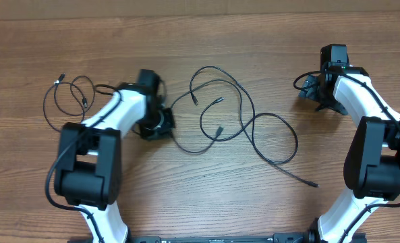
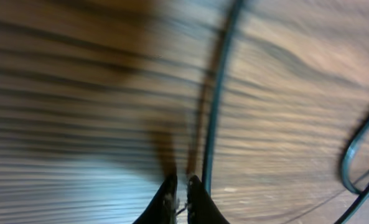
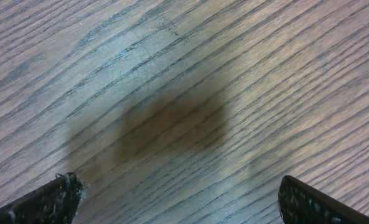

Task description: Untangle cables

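Note:
The cables are thin black cords on the wooden table. A loose tangle of loops with small plugs (image 1: pixel 219 100) lies in the middle. A smaller bunch (image 1: pixel 83 102) lies at the far left. My left gripper (image 1: pixel 160 125) is down at the tangle's left end, jaws shut. In the left wrist view my left gripper (image 2: pixel 180 182) shows one cord (image 2: pixel 212 124) running just outside its right finger; whether a strand is pinched between the jaws I cannot tell. My right gripper (image 1: pixel 313 92) hangs wide open over bare wood at the right, and my right gripper (image 3: pixel 179 185) has nothing between its fingers.
One long cord end (image 1: pixel 314 183) trails toward the front right. Another loop (image 2: pixel 349 155) curves at the right edge of the left wrist view. The table (image 1: pixel 206 202) is brown wood grain; both arm bases stand at the front edge.

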Controlling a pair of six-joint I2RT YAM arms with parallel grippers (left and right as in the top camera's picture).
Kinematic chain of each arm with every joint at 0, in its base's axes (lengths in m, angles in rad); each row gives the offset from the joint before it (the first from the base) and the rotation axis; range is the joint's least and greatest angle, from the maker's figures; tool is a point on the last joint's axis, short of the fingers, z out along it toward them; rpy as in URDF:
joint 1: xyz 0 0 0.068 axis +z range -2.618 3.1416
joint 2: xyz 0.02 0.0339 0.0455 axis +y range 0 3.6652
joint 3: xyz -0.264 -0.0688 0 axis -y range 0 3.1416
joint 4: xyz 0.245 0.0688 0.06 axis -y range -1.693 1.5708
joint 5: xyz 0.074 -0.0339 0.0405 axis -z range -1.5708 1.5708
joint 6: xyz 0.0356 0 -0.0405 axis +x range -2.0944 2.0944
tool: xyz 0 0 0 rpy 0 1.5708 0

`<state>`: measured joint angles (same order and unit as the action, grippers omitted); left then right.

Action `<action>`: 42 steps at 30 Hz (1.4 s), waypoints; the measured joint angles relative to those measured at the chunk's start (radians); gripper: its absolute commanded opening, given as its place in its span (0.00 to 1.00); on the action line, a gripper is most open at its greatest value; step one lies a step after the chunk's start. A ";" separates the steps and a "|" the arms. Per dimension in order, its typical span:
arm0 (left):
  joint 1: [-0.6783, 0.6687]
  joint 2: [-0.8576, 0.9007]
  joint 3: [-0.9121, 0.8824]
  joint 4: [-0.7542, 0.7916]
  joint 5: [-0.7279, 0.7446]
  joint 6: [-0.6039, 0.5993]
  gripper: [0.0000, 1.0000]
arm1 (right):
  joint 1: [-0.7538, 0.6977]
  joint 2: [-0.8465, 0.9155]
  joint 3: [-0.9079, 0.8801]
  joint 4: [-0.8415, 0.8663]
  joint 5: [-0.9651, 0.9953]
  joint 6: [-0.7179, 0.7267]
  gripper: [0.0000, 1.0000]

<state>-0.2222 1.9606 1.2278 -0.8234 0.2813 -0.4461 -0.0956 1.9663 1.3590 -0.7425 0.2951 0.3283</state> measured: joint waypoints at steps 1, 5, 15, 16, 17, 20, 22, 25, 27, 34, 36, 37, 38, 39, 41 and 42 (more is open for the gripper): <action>-0.025 0.000 -0.001 0.005 0.000 -0.002 0.04 | 0.000 0.000 0.000 -0.001 0.000 0.000 1.00; -0.114 0.000 -0.003 0.009 0.000 -0.024 0.04 | 0.000 0.000 0.000 0.000 0.000 0.000 1.00; -0.189 -0.003 0.002 -0.112 0.004 -0.026 0.04 | 0.000 0.000 0.000 0.000 0.000 0.000 1.00; -0.185 -0.008 0.006 -0.133 0.003 -0.021 0.04 | 0.000 0.000 0.000 0.000 0.000 0.000 1.00; -0.182 -0.019 0.013 -0.151 0.003 -0.015 0.04 | 0.000 0.000 0.000 -0.001 0.000 0.000 1.00; -0.180 -0.066 0.043 -0.182 0.003 -0.003 0.04 | 0.000 0.000 0.000 -0.001 0.000 0.000 1.00; -0.179 -0.111 0.060 -0.183 0.003 0.002 0.04 | 0.000 0.000 0.000 0.000 0.000 0.000 1.00; -0.179 -0.187 0.076 -0.186 0.006 0.002 0.04 | 0.000 0.000 0.000 0.000 0.000 0.000 1.00; -0.179 -0.217 0.082 -0.192 0.013 -0.005 0.04 | 0.000 0.000 0.000 0.000 0.000 0.000 1.00; -0.190 -0.224 0.082 -0.247 0.023 -0.063 0.33 | 0.000 0.000 0.000 -0.001 0.000 0.000 1.00; -0.196 -0.224 0.082 -0.252 0.023 -0.076 0.58 | 0.000 0.000 0.000 0.000 0.000 0.000 1.00; -0.200 -0.224 0.082 -0.254 0.024 -0.081 1.00 | 0.000 0.000 0.000 -0.001 0.000 0.000 1.00; -0.204 -0.224 0.082 -0.254 0.023 -0.080 0.99 | 0.000 0.000 0.000 0.000 0.000 0.000 1.00; -0.208 -0.224 0.082 -0.253 0.023 -0.080 1.00 | 0.000 0.000 0.000 -0.001 0.000 0.000 1.00; -0.210 -0.224 0.082 -0.243 0.023 -0.081 1.00 | 0.000 0.000 0.000 -0.001 0.000 0.000 1.00; -0.210 -0.224 0.082 -0.232 0.023 -0.084 1.00 | 0.000 0.000 0.000 0.000 0.000 0.000 1.00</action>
<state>-0.4324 1.7367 1.3102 -1.0557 0.3038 -0.5304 -0.0956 1.9663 1.3590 -0.7425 0.2947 0.3283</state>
